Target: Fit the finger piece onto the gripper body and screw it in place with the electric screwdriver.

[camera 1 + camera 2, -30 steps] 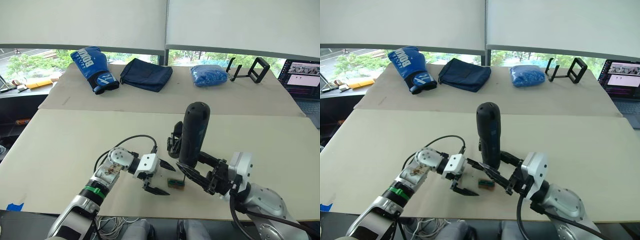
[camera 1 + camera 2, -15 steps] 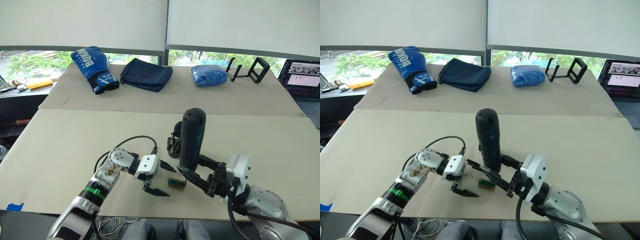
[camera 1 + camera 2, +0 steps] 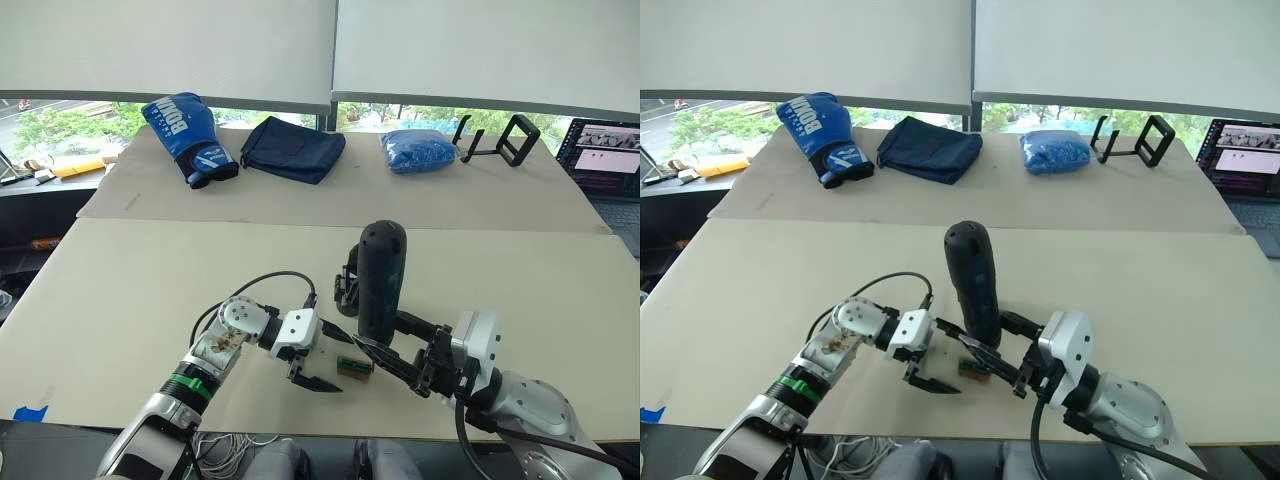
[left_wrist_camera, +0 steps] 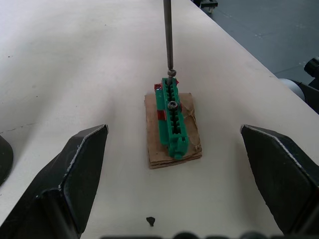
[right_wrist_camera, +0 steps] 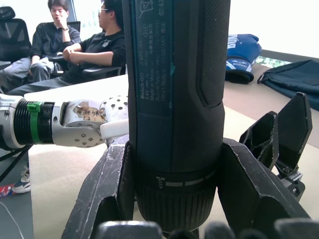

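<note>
My right gripper point(image 3: 378, 332) is shut on the electric screwdriver point(image 3: 380, 285), a thick dark cylinder held upright near the table's front. Its thin metal bit point(image 4: 168, 35) comes down onto a screw at the far end of a small green block point(image 4: 172, 119). My left gripper point(image 3: 330, 358) stands open just left of that block, one finger on each side of it and touching nothing. The black gripper body point(image 3: 347, 290) sits behind the screwdriver, mostly hidden. In the right wrist view black blade-like parts point(image 5: 279, 132) rise from it; I cannot tell whether one is the finger piece.
The green block lies on a scrap of cardboard point(image 4: 192, 144) close to the table's front edge. At the far side are a blue boxing glove point(image 3: 185, 135), a dark blue bag point(image 3: 292, 148), a blue pouch point(image 3: 417, 150), a black stand point(image 3: 500, 140) and a laptop point(image 3: 605, 150). Two people point(image 5: 75, 45) sit behind my left arm.
The right gripper has lowered the screwdriver and leaned it slightly left, towards the green block. The left gripper has stayed open in the same place.
</note>
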You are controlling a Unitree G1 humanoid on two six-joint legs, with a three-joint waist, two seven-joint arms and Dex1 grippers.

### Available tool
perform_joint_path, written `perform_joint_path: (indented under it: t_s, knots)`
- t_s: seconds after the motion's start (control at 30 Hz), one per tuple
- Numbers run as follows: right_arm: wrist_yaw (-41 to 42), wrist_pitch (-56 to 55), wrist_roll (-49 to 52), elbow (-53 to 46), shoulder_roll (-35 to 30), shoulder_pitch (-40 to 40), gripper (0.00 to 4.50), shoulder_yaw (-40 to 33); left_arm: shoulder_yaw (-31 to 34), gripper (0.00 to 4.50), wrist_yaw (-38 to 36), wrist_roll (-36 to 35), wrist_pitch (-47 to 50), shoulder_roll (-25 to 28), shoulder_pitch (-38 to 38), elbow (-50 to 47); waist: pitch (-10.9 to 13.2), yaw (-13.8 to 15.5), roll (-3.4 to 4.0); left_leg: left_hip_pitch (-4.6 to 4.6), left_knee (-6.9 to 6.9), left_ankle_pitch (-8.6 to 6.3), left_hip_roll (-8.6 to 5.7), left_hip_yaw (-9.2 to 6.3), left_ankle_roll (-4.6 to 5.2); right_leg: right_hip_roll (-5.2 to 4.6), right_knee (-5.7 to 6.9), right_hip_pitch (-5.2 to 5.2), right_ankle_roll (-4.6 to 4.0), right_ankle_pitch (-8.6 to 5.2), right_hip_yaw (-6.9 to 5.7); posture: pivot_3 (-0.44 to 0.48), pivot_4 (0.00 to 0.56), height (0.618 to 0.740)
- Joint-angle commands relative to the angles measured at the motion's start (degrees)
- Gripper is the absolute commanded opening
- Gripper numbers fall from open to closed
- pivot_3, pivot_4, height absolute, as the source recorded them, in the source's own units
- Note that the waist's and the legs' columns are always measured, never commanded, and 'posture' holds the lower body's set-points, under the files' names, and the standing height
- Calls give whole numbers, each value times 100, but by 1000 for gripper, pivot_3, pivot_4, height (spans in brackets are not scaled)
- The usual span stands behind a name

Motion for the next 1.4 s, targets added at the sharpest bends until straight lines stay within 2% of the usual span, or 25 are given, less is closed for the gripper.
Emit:
perform_joint_path:
  t_s: [0.03,0.77,0.97,1.2,1.4]
  knots:
    - [19,-58,97,-262,-60,-18,1903,6,-16,4500,21,-56,16,-40,-2,-215,0,0,0,0,0,0,0,0,0,0,0,0,0,0,0,0,150,740]
    - [288,150,266,-176,-394,15,1903,35,-17,4500,120,-78,124,-127,10,-395,0,10,-1,-1,0,-2,1,0,3,-3,-2,1,0,0,1,0,150,740]
    - [354,172,554,-334,-520,121,1903,-249,-21,4500,152,-80,150,-151,30,-432,0,19,-1,-1,1,-2,1,0,4,-3,-3,1,0,0,1,0,150,740]
    - [-190,231,1016,-938,-362,64,1903,-432,-61,4500,72,-75,146,-140,61,-343,0,53,-1,-1,1,-4,2,0,6,-6,-5,1,0,0,0,0,150,740]
    - [-451,160,681,-937,-297,-38,1903,-209,-92,4500,16,-74,181,-179,32,-261,0,52,-1,-1,2,-4,1,0,6,-6,-4,1,1,0,1,0,150,740]
